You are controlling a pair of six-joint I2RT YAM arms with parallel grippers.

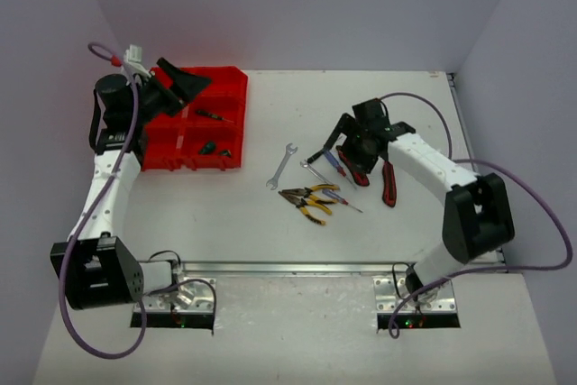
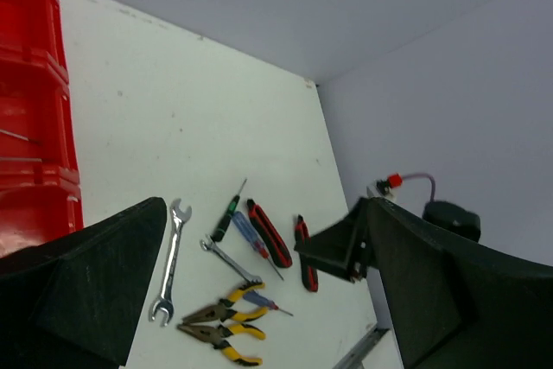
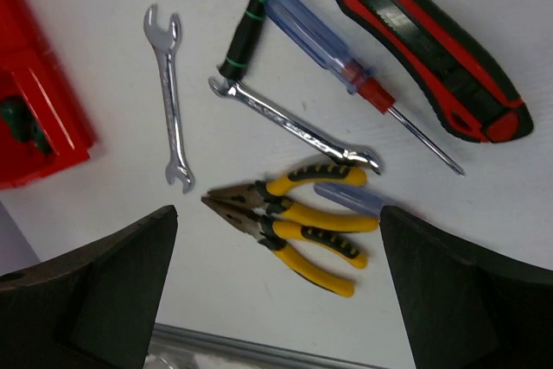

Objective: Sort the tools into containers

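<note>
A: Looking at the left jaws, are they shut?
B: No, wide open and empty, over the red tray [image 1: 231, 79]. Some small tools [image 1: 215, 147] lie in it.
A: And the right jaws?
B: Wide open too, empty, near the yellow pliers [image 3: 298, 222] and wrench [image 3: 170, 97] on the surface [image 1: 252, 232].

Glossy red plastic organiser tray [image 1: 225, 78], upper left. Bright polished metal wrenches [image 3: 170, 97], centre. Pliers [image 3: 263, 209]: dull metal jaws, smooth yellow-black plastic grips. Screwdriver [image 3: 311, 36]: translucent blue plastic handle, shiny metal shaft. Cutter [image 3: 423, 49]: matt black and red plastic. Table [image 3: 510, 205]: matt white, faintly grained. Dull metal strip [image 3: 259, 345], bottom edge.
</note>
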